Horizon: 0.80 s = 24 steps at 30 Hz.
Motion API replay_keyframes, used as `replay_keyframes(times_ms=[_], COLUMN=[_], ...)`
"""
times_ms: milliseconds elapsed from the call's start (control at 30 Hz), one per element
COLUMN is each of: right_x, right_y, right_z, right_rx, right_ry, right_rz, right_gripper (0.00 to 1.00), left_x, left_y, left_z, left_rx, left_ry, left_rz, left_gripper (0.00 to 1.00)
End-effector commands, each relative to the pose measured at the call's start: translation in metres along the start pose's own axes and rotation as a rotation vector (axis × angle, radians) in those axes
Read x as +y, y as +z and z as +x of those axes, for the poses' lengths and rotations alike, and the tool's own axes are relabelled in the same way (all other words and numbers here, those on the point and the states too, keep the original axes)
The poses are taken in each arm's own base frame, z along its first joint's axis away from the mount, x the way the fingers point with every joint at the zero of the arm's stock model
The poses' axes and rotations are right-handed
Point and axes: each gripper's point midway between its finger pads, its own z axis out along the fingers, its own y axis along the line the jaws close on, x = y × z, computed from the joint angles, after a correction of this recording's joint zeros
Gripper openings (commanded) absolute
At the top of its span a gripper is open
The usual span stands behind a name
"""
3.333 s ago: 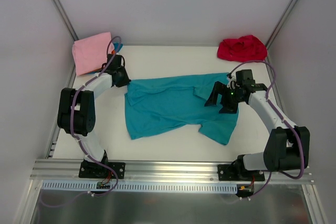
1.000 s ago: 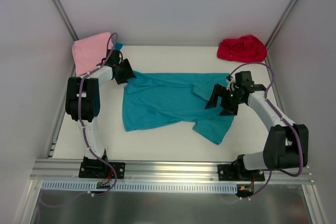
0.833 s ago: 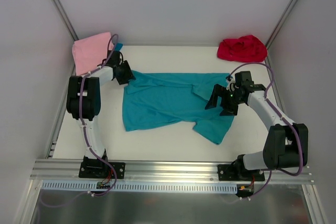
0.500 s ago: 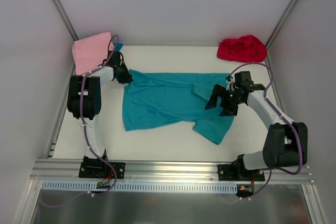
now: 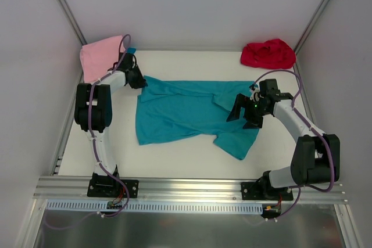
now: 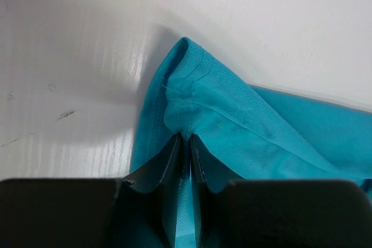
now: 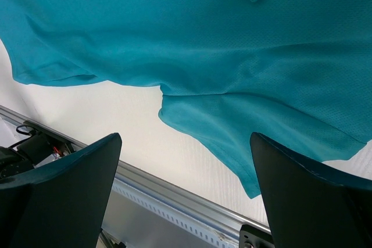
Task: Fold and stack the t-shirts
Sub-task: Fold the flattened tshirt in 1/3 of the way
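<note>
Teal t-shirt (image 5: 186, 111) lay spread on the white surface (image 5: 192, 65) between the two arms. Its long axis ran from 9 o'clock to 3 o'clock, with the sleeves toward 3 o'clock and the straight hem toward 9 o'clock. The left end effector (image 6: 186, 139) sat at the shirt's 10 o'clock corner, fingers pressed almost together, pinching a raised fold of the stitched edge. The right end effector (image 7: 186, 184) hovered above the shirt's 3 o'clock end, spread wide and holding nothing. A pink t-shirt (image 5: 100, 56) lay at the surface's 10 o'clock corner, and a crumpled red t-shirt (image 5: 268, 53) at 1 o'clock.
</note>
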Motion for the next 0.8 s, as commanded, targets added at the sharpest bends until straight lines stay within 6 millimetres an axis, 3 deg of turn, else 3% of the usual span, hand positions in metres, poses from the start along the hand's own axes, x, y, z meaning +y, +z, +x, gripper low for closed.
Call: replay_keyframes(times_ms=[0, 467, 767], right_x=[0.003, 0.005, 0.005], right_y=[-0.002, -0.002, -0.001], right_z=[-0.001, 0.001, 0.003], right_rx=[-0.002, 0.006, 0.014], right_ry=[-0.015, -0.023, -0.025], right_rz=[-0.022, -0.036, -0.032], right_gripper=[1.00, 0.99, 1.00], left_x=[-0.022, -0.052, -0.064], left_y=[-0.022, -0.039, -0.047], left_z=[-0.040, -0.085, -0.077], left_rx=[-0.105, -0.210, -0.210], left_ry=[0.036, 0.083, 0.109], left_rz=[0.039, 0.101, 0.168], left_gripper=[0.12, 0.09, 0.09])
